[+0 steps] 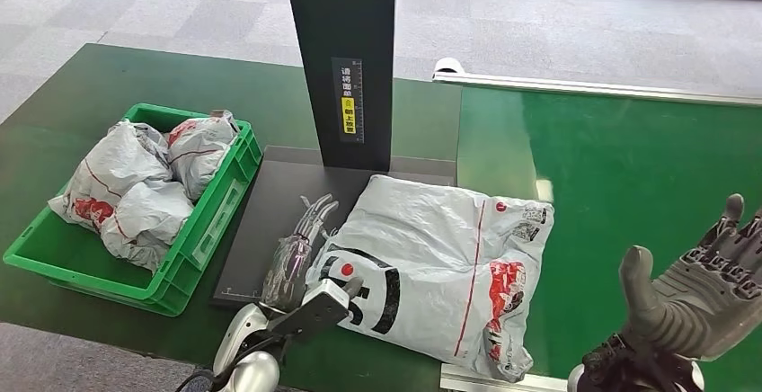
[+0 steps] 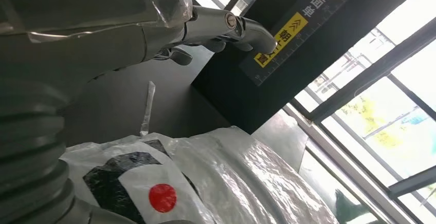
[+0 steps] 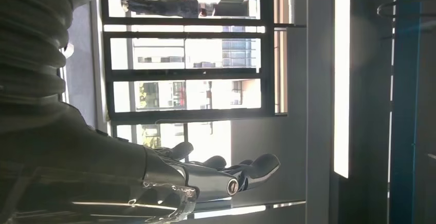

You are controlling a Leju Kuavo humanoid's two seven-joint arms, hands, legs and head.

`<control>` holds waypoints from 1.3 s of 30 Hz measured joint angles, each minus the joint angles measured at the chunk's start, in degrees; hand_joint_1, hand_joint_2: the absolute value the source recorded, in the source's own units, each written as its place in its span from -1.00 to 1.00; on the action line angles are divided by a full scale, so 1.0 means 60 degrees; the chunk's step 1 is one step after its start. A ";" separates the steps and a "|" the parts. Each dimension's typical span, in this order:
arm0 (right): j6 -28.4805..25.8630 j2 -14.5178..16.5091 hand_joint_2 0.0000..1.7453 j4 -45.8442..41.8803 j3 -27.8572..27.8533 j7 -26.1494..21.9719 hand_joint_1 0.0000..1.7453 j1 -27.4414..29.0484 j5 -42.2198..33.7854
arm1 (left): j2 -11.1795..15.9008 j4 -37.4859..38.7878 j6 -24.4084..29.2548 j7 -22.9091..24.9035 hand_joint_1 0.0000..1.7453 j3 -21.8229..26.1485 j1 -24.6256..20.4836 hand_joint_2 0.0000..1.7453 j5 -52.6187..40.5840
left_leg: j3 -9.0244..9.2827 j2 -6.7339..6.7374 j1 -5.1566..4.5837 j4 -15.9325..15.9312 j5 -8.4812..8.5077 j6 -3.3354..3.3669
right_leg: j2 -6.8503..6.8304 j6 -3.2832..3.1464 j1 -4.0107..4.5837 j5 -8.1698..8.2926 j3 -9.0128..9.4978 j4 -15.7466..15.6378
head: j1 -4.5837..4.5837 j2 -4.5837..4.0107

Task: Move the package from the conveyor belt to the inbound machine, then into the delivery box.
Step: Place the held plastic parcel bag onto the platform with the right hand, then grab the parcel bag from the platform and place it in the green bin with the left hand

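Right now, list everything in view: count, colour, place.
large package: one, white-grey with red and black print, lying across the black platform's edge and the green belt.
black platform: one, flat, at the foot of the post.
black post: one, upright, with a yellow label, behind the platform.
green crate: one, beside the platform.
bagged parcels: several, grey-white with red print, inside the crate.
conveyor belt: one, green.
left hand: fingers spread, on the platform beside the large package.
right hand: raised, fingers apart, empty.

a yellow label (image 1: 349,115) with chinese characters, too small to read, stands on the black column (image 1: 346,32).
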 joint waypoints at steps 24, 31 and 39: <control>0.0169 0.0160 1.00 0.0102 -0.0275 0.0090 -1.00 0.0131 0.0149 | -0.0575 0.4470 0.0314 0.1252 -0.60 -0.2437 -0.2072 1.00 -0.2776 | 0.0006 -0.0004 -0.0010 0.0002 0.0001 0.0002 | -0.0003 0.0003 -0.0010 0.0003 0.0008 -0.0001 | -0.0002 0.0000; 0.0125 0.0157 1.00 0.0162 -0.0271 0.0100 -1.00 0.0183 0.0106 | -0.0863 0.6395 0.0622 0.1293 1.00 -0.2520 -0.2909 1.00 -0.3106 | 0.0029 -0.0006 -0.0006 -0.0005 -0.0001 0.0001 | -0.0005 0.0001 -0.0007 -0.0001 0.0048 -0.0001 | 0.0000 0.0000; 0.0125 0.0157 1.00 0.0196 -0.0257 0.0331 -1.00 0.0183 0.0188 | -0.0964 0.6919 0.0817 0.0841 1.00 -0.2183 -0.3141 1.00 -0.2734 | 0.0073 -0.0006 -0.0008 -0.0005 0.0003 0.0006 | -0.0005 0.0003 -0.0009 0.0006 0.0097 -0.0003 | -0.0001 0.0000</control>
